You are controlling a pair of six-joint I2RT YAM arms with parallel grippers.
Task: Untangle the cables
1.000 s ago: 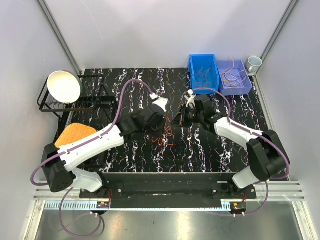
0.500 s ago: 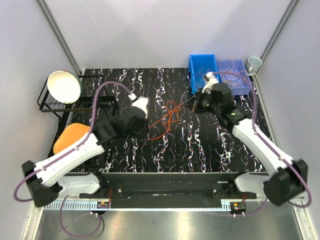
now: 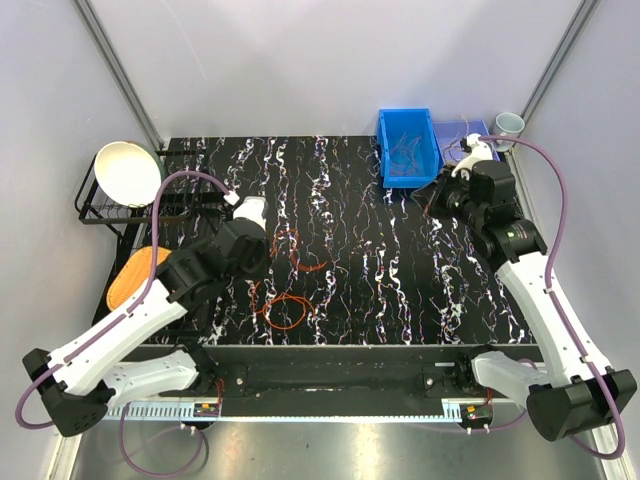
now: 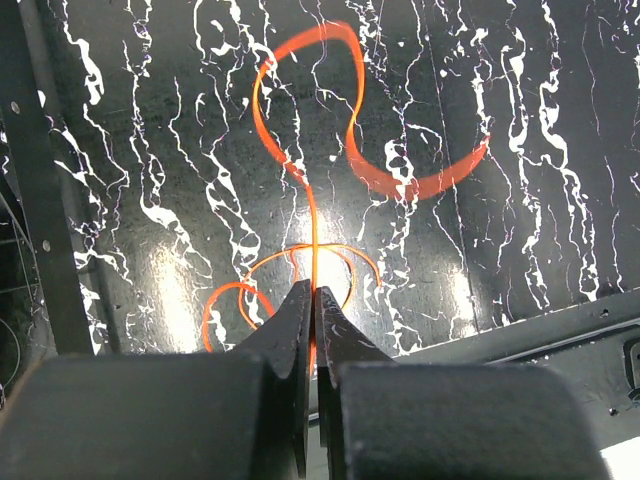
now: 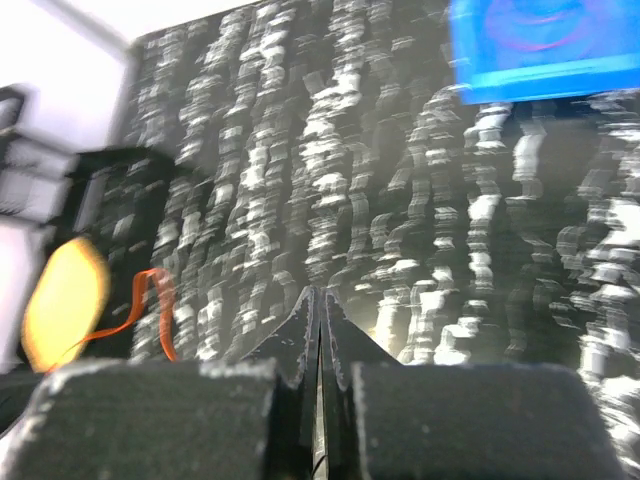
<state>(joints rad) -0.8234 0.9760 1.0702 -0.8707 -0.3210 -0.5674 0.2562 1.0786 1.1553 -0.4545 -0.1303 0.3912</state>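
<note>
the black marbled table [image 3: 400,285] is mostly bare, with the blue bin [image 3: 384,150] set at its far right side, presumably as the drop spot for freed wires. the left arm [image 3: 150,310] is stretched out well left of the bin and nearer the front edge, while the right arm [image 3: 530,280] is held just right of it. the orange cable [image 3: 285,308] is laid in loose loops well left of the bin, toward the near edge. one strand is lifted, seemingly so the loops can be opened out. that strand is pinched between the pressed-together jaws of the left gripper [image 4: 312,296]. the right gripper [image 5: 320,300] is seen closed tight as well. its view is blurred, so whether a hair-thin wire is caught in it can't be told.
</note>
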